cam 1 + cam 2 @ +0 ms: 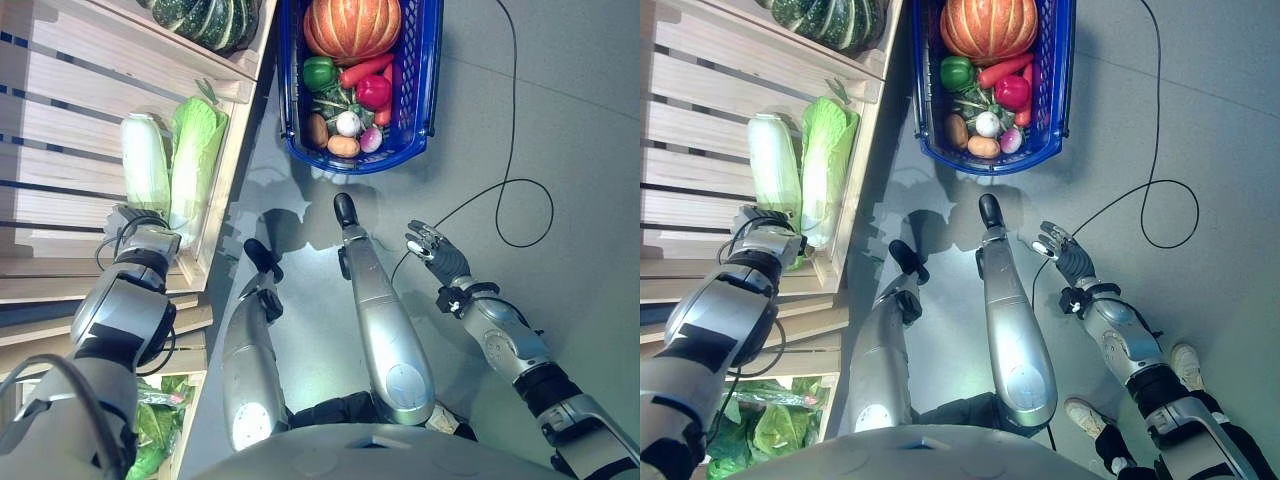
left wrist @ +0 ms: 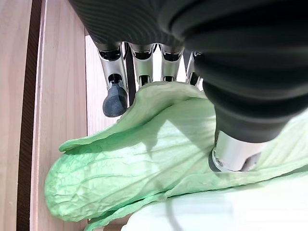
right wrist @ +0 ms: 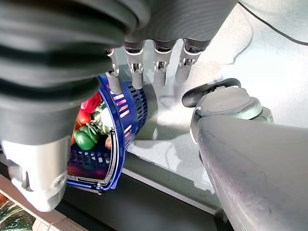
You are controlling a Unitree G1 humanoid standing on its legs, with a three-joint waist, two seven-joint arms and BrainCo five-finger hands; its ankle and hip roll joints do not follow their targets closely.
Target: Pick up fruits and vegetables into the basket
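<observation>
at upper centre of the left eye view you see a blue perforated plastic basket point(image 1: 418, 95) on the grey floor, holding a ribbed orange pumpkin point(image 1: 352, 27), a glossy green pepper point(image 1: 320, 72), a carrot point(image 1: 366, 71), a smooth red fruit point(image 1: 374, 92), and small round roots at its near end. at the left, a pale slatted wooden crate point(image 1: 60, 120) holds two long napa cabbages point(image 1: 195, 150), crinkled and veined, side by side. your left hand point(image 1: 140, 222) is around the near end of the left one; in its wrist view the fingers point(image 2: 115, 98) reach down behind a leaf, the thumb pressing on it. your right hand point(image 1: 430, 243), at right of centre, hangs spread and empty over the floor.
</observation>
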